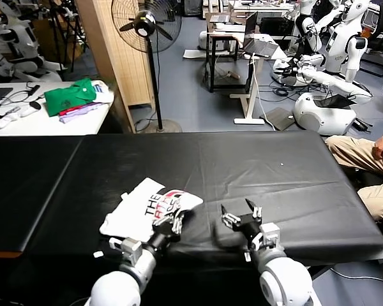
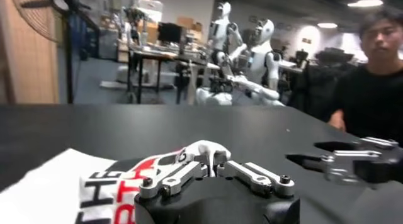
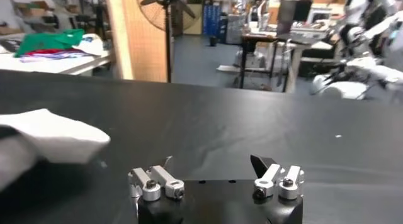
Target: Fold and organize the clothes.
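My left fingers (image 1: pixel 174 222) pinch the soft, limp white T-shirt (image 1: pixel 140 210) at its lettered edge on the table (image 1: pixel 274 172), while my right fingers (image 1: pixel 241 213) hover wide open and empty.

A robotics lab: white humanoid robots (image 1: pixel 345 44) stand among desks (image 1: pixel 239 38).
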Robot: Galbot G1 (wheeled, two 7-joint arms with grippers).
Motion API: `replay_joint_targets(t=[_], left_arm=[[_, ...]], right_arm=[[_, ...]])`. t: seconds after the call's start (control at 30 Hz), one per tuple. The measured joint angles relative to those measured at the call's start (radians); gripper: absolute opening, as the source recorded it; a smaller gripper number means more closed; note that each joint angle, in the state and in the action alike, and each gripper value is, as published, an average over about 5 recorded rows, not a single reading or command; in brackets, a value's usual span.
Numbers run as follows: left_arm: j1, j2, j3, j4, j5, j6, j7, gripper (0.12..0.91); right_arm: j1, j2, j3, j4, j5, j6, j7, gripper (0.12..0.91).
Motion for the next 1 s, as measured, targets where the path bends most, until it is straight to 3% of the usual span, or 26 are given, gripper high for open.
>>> replay_joint_targets(t=[0.23, 0.37, 0.57, 0.8, 0.9, 1.0], left_arm=[[-0.003, 0.008, -0.004, -0.035, 0.012, -0.121, 0.103, 0.603], [0.01, 0.027, -0.031, -0.06, 0.026, -0.158, 0.117, 0.766], [0.038, 0.044, -0.07, -0.067, 0.051, -0.187, 0.114, 0.798], [0.071, 0.058, -0.108, -0.07, 0.052, -0.204, 0.095, 0.798], [0.082, 0.06, -0.122, -0.077, 0.052, -0.206, 0.093, 0.798], [0.092, 0.06, -0.135, -0.084, 0.051, -0.207, 0.091, 0.798]], right_arm=[[-0.021, -0.024, 0.015, 0.042, 0.179, -0.077, 0.013, 0.798], [-0.008, -0.014, -0.004, 0.041, 0.296, -0.111, 0.045, 0.798], [0.036, 0.018, -0.051, 0.002, 0.41, -0.132, 0.115, 0.798], [0.095, 0.057, -0.098, -0.072, 0.445, -0.132, 0.187, 0.795], [0.115, 0.069, -0.112, -0.098, 0.449, -0.135, 0.203, 0.742], [0.127, 0.074, -0.12, -0.117, 0.451, -0.135, 0.215, 0.605]])
